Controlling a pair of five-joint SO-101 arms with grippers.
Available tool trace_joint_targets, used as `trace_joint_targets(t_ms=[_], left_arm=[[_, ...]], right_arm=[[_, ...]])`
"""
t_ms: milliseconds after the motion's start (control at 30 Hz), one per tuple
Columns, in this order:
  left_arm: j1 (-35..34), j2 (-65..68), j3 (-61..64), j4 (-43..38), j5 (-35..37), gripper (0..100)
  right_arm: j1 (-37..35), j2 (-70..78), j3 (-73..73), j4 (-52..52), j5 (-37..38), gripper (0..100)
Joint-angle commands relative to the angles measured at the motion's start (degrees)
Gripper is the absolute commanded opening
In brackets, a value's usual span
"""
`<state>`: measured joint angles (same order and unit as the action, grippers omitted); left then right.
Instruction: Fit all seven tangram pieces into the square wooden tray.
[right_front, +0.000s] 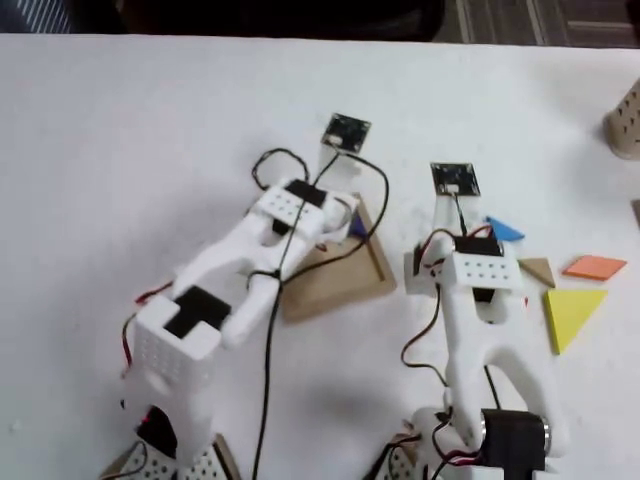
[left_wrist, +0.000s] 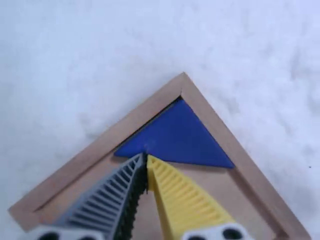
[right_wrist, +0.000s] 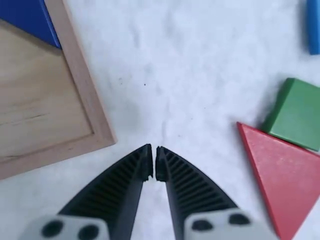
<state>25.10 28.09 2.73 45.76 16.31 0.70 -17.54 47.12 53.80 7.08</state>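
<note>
Filling a tray (left_wrist: 100, 145) corner, the blue triangle (left_wrist: 175, 137) lies at the left tool (left_wrist: 146, 162) (pressed together).

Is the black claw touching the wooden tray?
Apart. The right wrist view shows bare white table between the right gripper and the tray.

Right gripper (right_wrist: 153, 164) closed over white table (right_wrist: 200, 60), wooden tray (right_wrist: 90, 95) corner beside it, red triangle (right_wrist: 280, 175) touching green piece (right_wrist: 297, 115)
</note>
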Motion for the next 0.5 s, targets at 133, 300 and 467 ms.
trace_joint_targets(t_ms=[133,300,467], left_arm=[[1.63,-2.24,-2.64,-3.43,0.97,2],[-0.04,-5.67,-2.99,1.93,0.97,2],[-5.85,-17.1,2.02,7.12,0.7,2]], right_arm=[[0.48,-0.4,-3.08,-0.92,-0.62,1.8],[0.4,-0.4,-3.08,-0.92,-0.62,1.8],[0.04,-0.31,-3.08,-0.92,-1.05,7.9]])
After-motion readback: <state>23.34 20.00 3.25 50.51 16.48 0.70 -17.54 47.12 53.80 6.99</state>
